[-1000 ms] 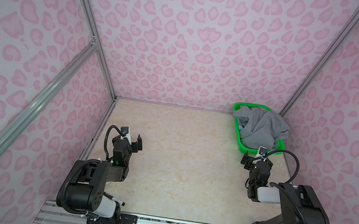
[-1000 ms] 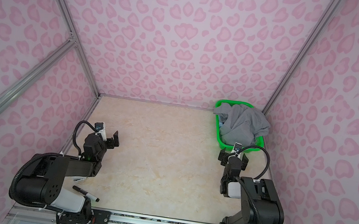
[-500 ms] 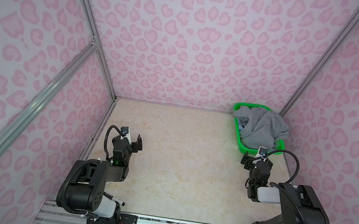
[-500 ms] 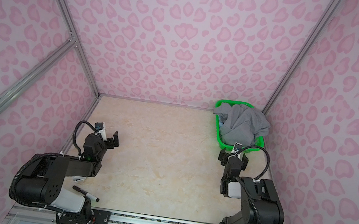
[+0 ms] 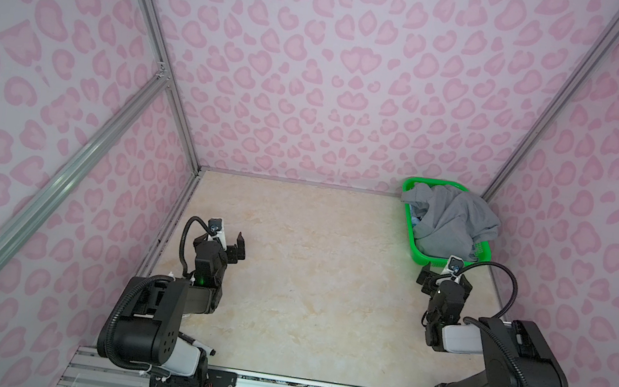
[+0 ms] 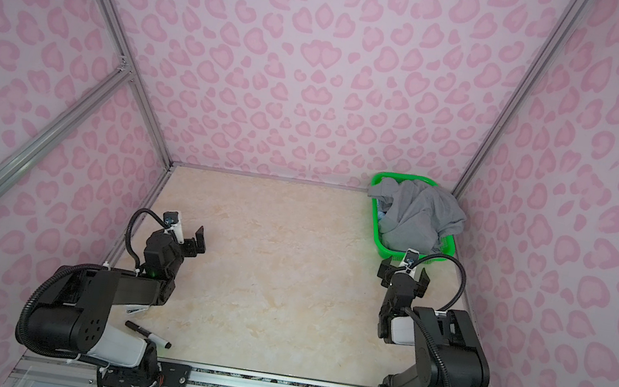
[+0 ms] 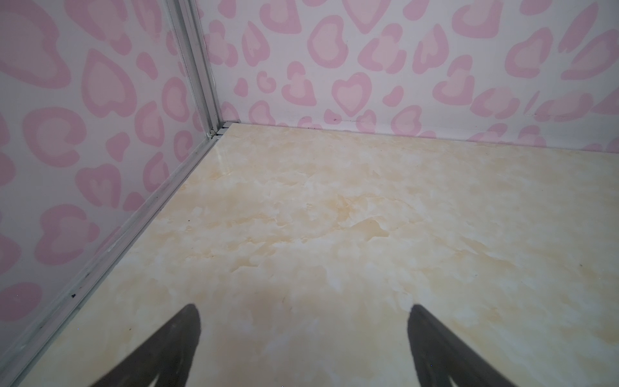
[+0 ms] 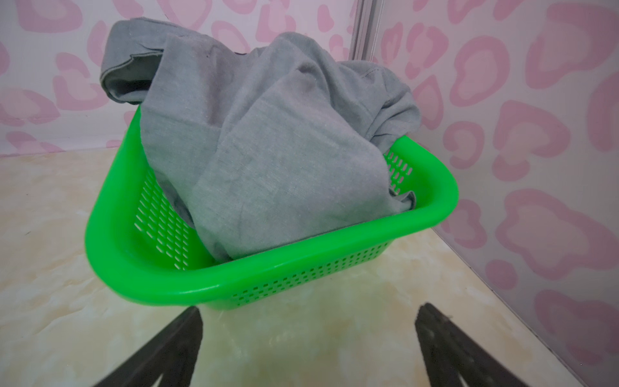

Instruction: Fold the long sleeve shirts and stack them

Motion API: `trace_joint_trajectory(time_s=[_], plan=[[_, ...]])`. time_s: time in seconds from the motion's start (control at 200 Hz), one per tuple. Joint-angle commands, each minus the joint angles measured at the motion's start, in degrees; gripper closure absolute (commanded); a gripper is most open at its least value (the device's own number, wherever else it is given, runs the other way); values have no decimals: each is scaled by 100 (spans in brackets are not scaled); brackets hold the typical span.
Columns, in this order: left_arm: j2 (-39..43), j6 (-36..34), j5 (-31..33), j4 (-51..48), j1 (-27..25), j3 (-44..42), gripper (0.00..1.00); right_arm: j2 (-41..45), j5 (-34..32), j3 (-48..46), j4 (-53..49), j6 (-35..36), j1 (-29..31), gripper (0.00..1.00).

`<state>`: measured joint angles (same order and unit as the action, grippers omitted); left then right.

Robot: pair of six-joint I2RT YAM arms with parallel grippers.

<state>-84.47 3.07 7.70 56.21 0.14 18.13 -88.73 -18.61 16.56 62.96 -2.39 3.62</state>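
Note:
A crumpled mid-grey long sleeve shirt is heaped in a green plastic basket at the back right corner and spills over its rim. A scrap of light blue cloth peeks out beneath it. My right gripper hovers just in front of the basket, open and empty. My left gripper is low over the bare table at the left, open, with nothing between its fingers.
The beige marble table is boxed in by pink-patterned walls on three sides. A black marker pen lies by the left arm's base. An aluminium rail runs along the table's left edge.

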Motion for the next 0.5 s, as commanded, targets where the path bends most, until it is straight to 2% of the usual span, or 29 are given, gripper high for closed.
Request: trace_joint_trajectory(time_s=[0.0,0.09,0.13,0.17,0.215,0.29,0.3,0.335,0.375,0.445,0.495], plan=[[212,43,88,-265,0,171,2,668,-324,144,-704,204,177,0],[836,-27,131,-1649,-45,727,2,1805,-243,514,-1923,760,566,0],[1023,69,260,-2042,-55,962,2,2218,-780,722,-2131,1002,875,0],[1275,389,521,-2576,-61,1226,2,2497,-1288,931,-2161,905,1062,0],[1555,832,773,-3298,-61,1542,2,2767,-1376,1066,-2033,619,1082,0],[1811,1163,490,-3939,-50,1936,2,3372,-940,1385,-2422,-530,998,0],[1840,1190,364,-3948,-45,1968,2,3484,-886,1471,-2627,-881,973,0],[1935,1302,18,-3977,-17,2076,2,3696,-767,1664,-3030,-1451,886,0],[2037,1725,-27,-4121,-5,2243,2,3797,-617,1984,-3612,-1968,763,0],[2209,2933,205,-4606,114,2571,2,3558,132,2785,-4654,-1903,475,0],[2316,3824,214,-5218,269,2776,3,3198,303,3378,-5359,-1630,479,0]])
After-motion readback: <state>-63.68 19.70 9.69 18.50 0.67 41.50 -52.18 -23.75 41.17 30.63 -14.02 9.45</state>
